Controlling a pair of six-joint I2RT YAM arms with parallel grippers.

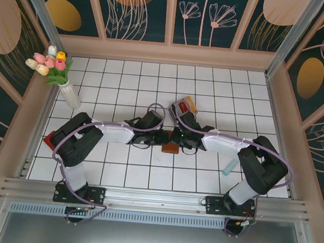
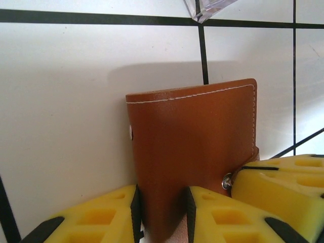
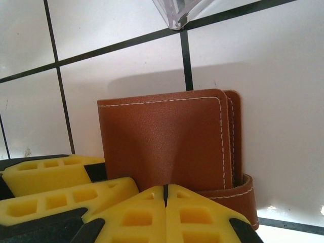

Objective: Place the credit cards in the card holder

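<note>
- Card holder (image 2: 192,152) sits folded at mid-worktop (image 1: 117,169), between both arms.
- Left pincer (image 2: 162,217) pinches its lower edge, likely steadying it.
- Right pincer (image 3: 165,202), pressed together, meets its flap, probably to open it.

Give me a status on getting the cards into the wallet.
Done: nothing visible; the card holder is folded shut, no card showing in it. In hand: the left claw straddles the holder, pads against both faces; the right claw is shut at its lower edge. Left: open it and load the cards; red and yellow ones lie beyond the arms.
</note>
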